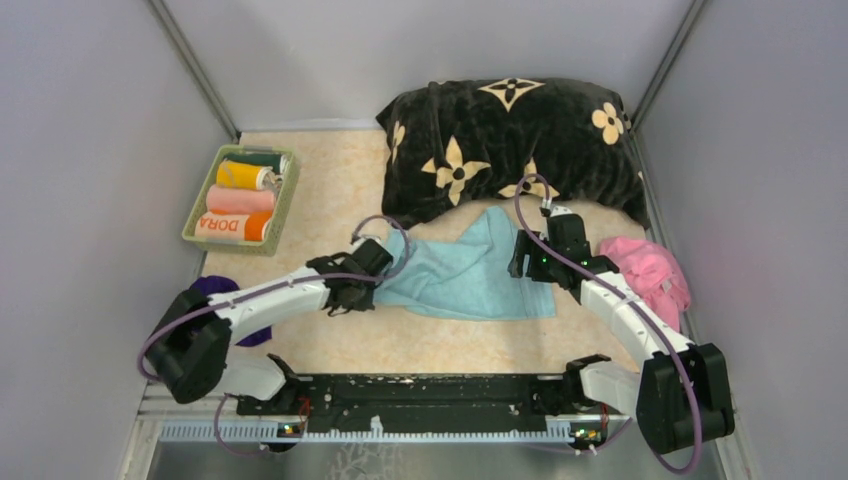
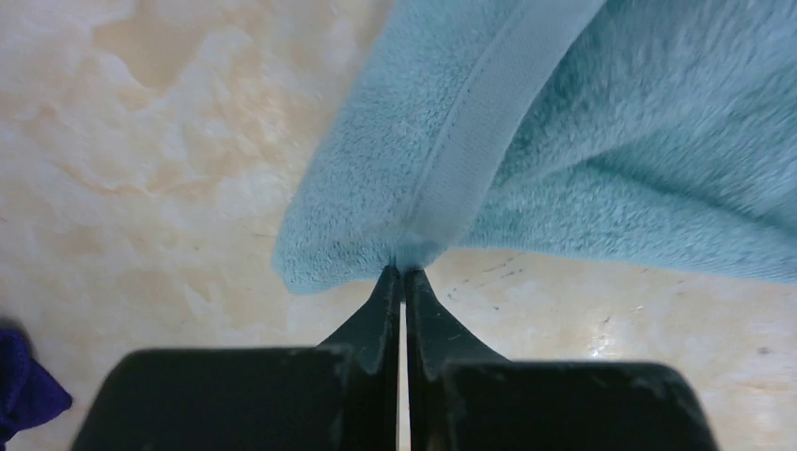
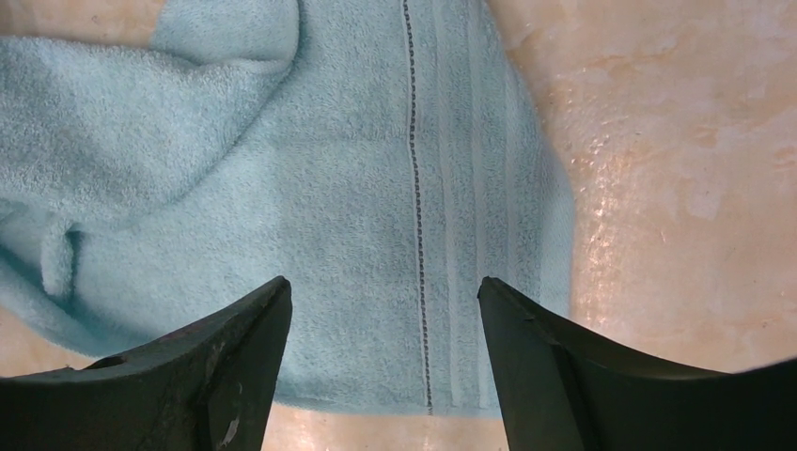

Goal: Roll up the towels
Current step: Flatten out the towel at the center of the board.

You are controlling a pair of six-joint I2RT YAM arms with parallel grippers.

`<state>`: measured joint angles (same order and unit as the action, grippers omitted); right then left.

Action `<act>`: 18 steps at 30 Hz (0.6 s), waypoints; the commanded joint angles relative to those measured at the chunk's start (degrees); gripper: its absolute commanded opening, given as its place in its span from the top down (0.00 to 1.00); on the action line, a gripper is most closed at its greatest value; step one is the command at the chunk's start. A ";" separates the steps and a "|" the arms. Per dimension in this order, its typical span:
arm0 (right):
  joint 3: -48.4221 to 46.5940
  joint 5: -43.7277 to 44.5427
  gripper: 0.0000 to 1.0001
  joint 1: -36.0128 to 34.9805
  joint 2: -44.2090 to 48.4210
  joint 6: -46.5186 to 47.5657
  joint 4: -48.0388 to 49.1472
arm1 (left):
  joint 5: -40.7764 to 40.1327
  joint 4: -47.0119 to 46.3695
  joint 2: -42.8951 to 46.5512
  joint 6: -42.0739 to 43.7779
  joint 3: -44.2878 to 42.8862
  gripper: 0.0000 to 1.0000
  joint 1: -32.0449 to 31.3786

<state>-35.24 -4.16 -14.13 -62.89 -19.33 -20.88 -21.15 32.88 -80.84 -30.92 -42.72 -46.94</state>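
A light blue towel point(image 1: 470, 272) lies spread and rumpled on the beige table in the middle. My left gripper point(image 1: 368, 288) is shut on its left edge; the left wrist view shows the jaws point(image 2: 402, 274) pinching the towel's hem band point(image 2: 470, 150), lifted a little off the table. My right gripper point(image 1: 528, 262) is open over the towel's right part; the right wrist view shows its spread fingers point(image 3: 383, 287) above the towel point(image 3: 329, 216) near its striped border. A pink towel point(image 1: 652, 270) lies crumpled at the right. A dark purple towel point(image 1: 225, 300) lies under my left arm.
A green basket point(image 1: 284, 208) at the left holds rolled towels, among them an orange one marked "DORA" point(image 1: 232, 226). The big black cushion with beige flowers point(image 1: 515, 145) lies at the back, just beyond the blue towel. Grey walls close in both sides.
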 commanded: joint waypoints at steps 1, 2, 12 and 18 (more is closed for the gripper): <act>-0.34 0.99 0.26 -0.28 1.41 -0.85 0.48 | 6.11 -1.00 9.12 4.54 -1.67 1.00 9.38; -0.43 1.60 0.24 -0.28 1.56 -1.25 0.28 | 8.19 -2.24 11.00 5.64 -1.30 1.00 11.33; -0.27 10.37 0.01 -0.28 6.31 -7.90 -5.40 | 22.08 -8.71 15.64 10.37 1.51 1.00 31.01; 0.70 10.01 0.05 -0.28 10.67 -12.55 -11.36 | 36.24 -12.91 15.20 8.54 4.57 1.00 40.69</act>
<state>-35.07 4.51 -14.13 -55.72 -27.49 -28.10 4.29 23.94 -65.36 -22.13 -39.64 -11.57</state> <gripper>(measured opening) 0.978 0.008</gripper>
